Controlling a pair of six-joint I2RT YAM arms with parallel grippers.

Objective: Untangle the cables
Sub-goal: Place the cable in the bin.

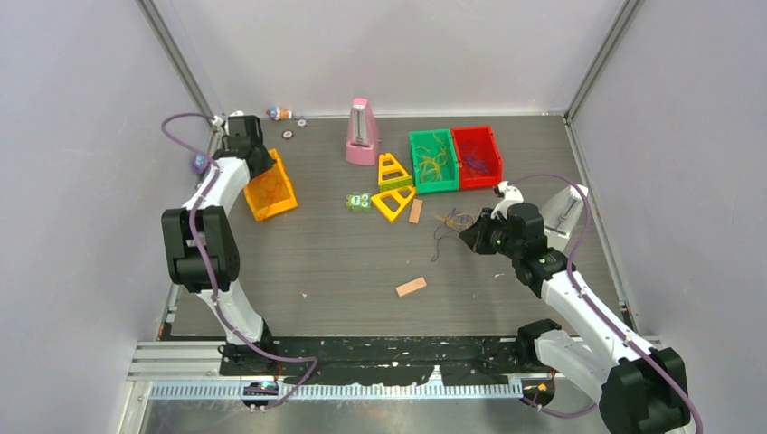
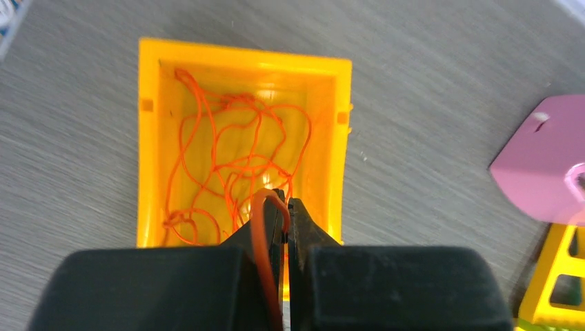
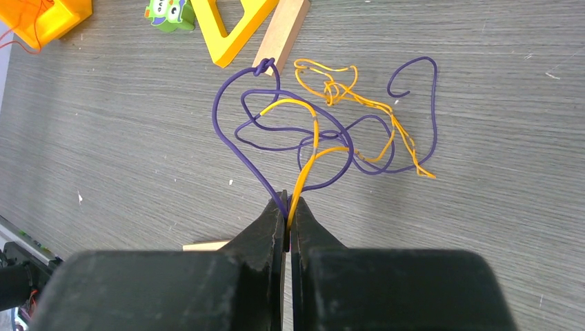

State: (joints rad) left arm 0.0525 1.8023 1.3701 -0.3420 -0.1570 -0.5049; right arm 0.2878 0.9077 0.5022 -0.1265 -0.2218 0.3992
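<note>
Grippers both pinched shut on thin, floppy cables (image 3: 331, 131)
Closed, the right gripper (image 3: 288, 207) clamps one purple and one yellow strand at the near edge of the loose tangle (image 1: 449, 221) on the table (image 3: 138, 152), right of centre; the left gripper (image 2: 285, 207) nips an orange-red strand (image 2: 261, 227) over the orange bin (image 2: 148, 138), far left. Light, limp wire, I judge: take an outer loop or free end, pull slowly.
</note>
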